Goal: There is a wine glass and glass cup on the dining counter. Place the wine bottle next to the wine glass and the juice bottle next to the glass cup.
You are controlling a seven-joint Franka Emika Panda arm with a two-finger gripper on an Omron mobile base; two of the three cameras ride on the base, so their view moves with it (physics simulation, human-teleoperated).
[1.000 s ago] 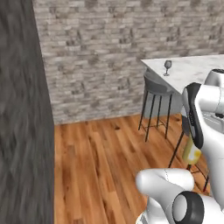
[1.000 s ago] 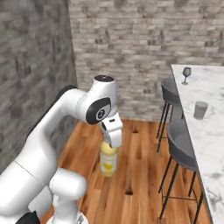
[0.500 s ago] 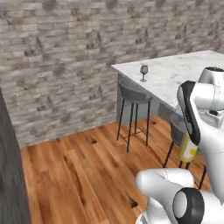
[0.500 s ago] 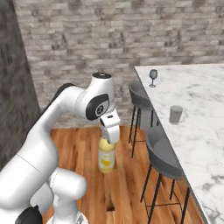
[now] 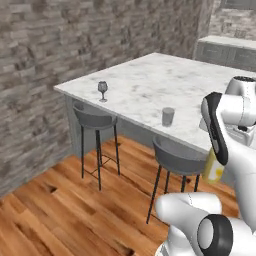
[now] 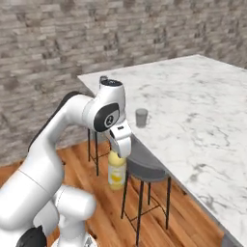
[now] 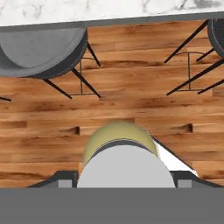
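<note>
So I've got the juice bottle (image 6: 116, 172) hanging off my gripper (image 6: 119, 144) right now — jaws spread fairly wide and clamped around its top end, with the yellow body dangling straight down over the wood floor (image 5: 60, 210). Holding it upright by the top makes sense to me: it should let me set it down on its base without any flipping.

In the hand view the bottle (image 7: 120, 142) sits dead centre between my finger tips, its rounded yellow shoulder poking out just past them, and below it there's floor and a grey stool (image 7: 41, 50), with the marble edge right at the top of the picture. So the bottle is beside the dining counter (image 5: 150, 87), not over it yet, and lower than the top.

The glass cup (image 6: 141, 117) stands near the counter's stool-side edge, up and across from my gripper. The wine glass (image 5: 102, 90) is further along, close to the corner, well apart from the cup. My guess: I need to lift above the counter, then reach in next to the cup.
</note>
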